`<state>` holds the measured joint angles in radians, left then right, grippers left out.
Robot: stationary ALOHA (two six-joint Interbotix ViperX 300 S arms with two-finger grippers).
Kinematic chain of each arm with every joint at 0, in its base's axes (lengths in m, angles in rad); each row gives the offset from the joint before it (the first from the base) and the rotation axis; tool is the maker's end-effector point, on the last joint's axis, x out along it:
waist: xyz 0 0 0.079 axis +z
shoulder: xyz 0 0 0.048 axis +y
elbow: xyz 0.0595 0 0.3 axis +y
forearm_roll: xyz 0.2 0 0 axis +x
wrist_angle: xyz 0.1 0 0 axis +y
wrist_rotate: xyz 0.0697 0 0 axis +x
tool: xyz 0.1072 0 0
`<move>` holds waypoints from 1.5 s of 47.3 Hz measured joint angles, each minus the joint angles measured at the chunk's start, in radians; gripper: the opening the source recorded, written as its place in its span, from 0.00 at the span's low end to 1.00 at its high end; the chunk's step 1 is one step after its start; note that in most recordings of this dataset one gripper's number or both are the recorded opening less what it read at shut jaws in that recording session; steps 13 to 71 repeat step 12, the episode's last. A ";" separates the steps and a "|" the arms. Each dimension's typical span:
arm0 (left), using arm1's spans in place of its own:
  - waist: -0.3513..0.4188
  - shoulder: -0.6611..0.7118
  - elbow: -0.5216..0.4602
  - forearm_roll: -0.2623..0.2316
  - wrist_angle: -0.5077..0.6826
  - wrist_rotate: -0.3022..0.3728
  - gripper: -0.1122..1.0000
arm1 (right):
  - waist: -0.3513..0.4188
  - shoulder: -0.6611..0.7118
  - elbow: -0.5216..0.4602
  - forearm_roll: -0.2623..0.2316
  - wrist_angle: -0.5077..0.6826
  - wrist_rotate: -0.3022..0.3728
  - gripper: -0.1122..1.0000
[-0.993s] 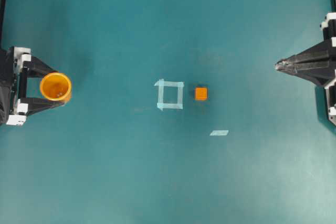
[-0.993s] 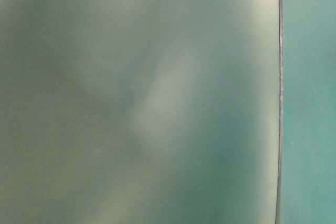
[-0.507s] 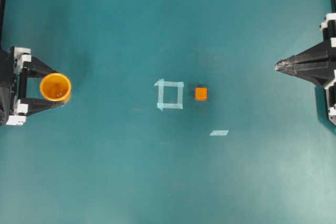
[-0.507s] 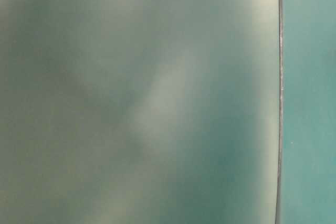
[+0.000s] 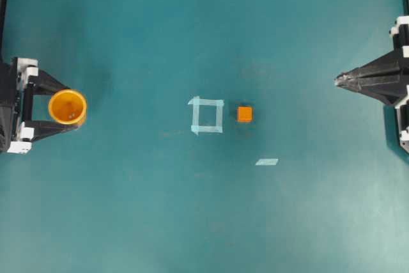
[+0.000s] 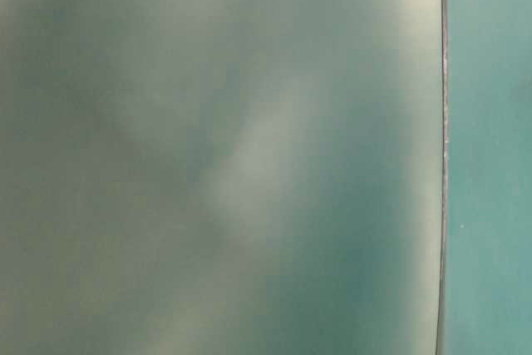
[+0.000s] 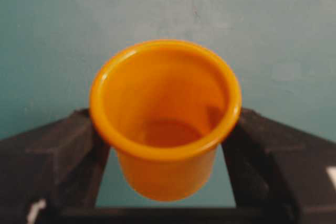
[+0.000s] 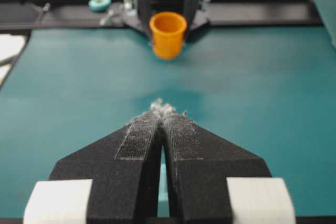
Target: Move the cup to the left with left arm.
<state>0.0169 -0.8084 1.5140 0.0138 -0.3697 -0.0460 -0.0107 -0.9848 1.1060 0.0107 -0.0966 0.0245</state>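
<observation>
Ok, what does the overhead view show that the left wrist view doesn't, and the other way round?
Only the overhead shows the cube, the tape square, a loose tape strip, and the right hand with jaws together at the far right. Only the left wrist view shows the cup's inside wall and floor up close, and green table under its base, so it seems lifted. Both show the cup upright between the fingers of the left hand, above the green table.
</observation>
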 measured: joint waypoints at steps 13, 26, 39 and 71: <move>-0.012 0.000 -0.002 0.002 0.015 0.008 0.67 | -0.002 0.005 0.000 -0.002 0.002 0.000 0.10; -0.012 0.000 -0.002 0.002 0.015 0.008 0.67 | -0.002 0.005 0.000 -0.002 0.002 0.000 0.10; -0.012 0.000 -0.002 0.002 0.015 0.008 0.67 | -0.002 0.005 0.000 -0.002 0.002 0.000 0.10; -0.012 0.000 -0.002 0.002 0.015 0.008 0.67 | -0.002 0.005 0.000 -0.002 0.002 0.000 0.10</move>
